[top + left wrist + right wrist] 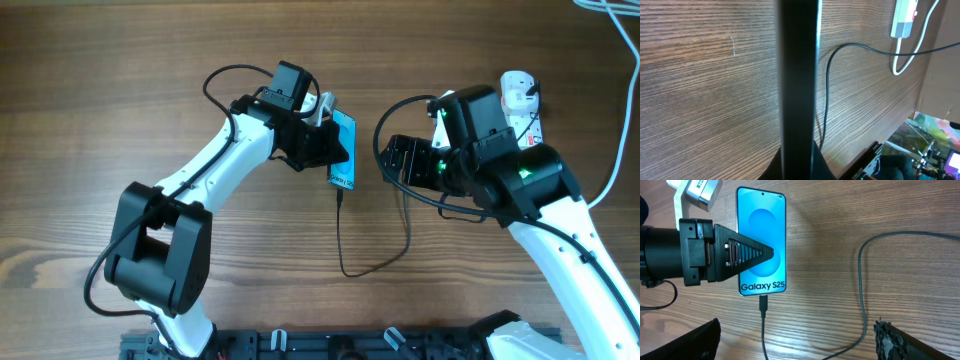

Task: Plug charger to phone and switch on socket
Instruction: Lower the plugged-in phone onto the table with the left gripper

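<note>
Clamping the phone [762, 225] mid-table [100, 80], our left gripper [747, 255] steadies it; the charger [763, 306] meets its lower port, apparently seated; our right gripper [795, 345] hangs wide open, empty; next, we must press the switch on the socket [518, 95] behind that arm.

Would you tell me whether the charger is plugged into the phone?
Apparently in: the charger tip meets the bottom edge of the phone; full seating cannot be told.

The phone [343, 150] sat mid-table [100, 100]. The left gripper [333, 152] lay across the phone's front from its left. The charger [341, 235] touched the phone's bottom end and curled off right. Right of the phone was the right gripper [403, 160], and the socket [520, 95] was farther right.
</note>
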Available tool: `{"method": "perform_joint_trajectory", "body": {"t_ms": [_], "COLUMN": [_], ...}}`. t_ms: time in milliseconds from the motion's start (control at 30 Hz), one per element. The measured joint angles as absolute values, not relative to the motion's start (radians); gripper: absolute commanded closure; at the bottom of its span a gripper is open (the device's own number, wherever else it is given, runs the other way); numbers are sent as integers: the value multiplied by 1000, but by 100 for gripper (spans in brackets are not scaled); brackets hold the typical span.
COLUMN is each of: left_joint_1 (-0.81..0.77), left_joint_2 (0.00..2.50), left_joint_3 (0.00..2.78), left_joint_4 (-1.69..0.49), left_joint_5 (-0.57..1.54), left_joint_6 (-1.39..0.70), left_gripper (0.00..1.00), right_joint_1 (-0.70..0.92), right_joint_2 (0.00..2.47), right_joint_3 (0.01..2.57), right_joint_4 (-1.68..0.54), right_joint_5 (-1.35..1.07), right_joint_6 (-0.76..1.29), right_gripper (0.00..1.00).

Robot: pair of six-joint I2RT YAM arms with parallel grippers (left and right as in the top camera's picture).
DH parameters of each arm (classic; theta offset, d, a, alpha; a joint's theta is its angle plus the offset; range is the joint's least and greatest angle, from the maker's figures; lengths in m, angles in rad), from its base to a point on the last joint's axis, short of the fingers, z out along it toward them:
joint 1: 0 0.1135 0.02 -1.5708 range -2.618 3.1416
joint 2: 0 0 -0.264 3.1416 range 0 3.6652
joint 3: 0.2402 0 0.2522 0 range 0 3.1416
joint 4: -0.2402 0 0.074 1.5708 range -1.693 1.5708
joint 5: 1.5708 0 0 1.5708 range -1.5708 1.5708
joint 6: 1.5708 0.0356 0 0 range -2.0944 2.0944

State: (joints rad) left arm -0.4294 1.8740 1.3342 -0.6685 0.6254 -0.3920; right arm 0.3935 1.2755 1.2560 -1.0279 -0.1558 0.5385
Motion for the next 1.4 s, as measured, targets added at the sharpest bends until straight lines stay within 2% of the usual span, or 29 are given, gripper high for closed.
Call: {"method": "perform_joint_trajectory", "body": {"t_ms": [1400], "left_joint_1": [-429], "left_joint_2": [2028], "left_joint_3": [1333], "left_joint_4": [-564], "left_joint_5": [573], "left_joint_6": [-400], "left_gripper": [94], "right_joint_1": [393], "right_joint_2": [1397], "right_joint_3": [1256], "right_joint_4": [-1009], "right_joint_5": [-215], "right_joint_6": [550], "right_gripper": [0]}}
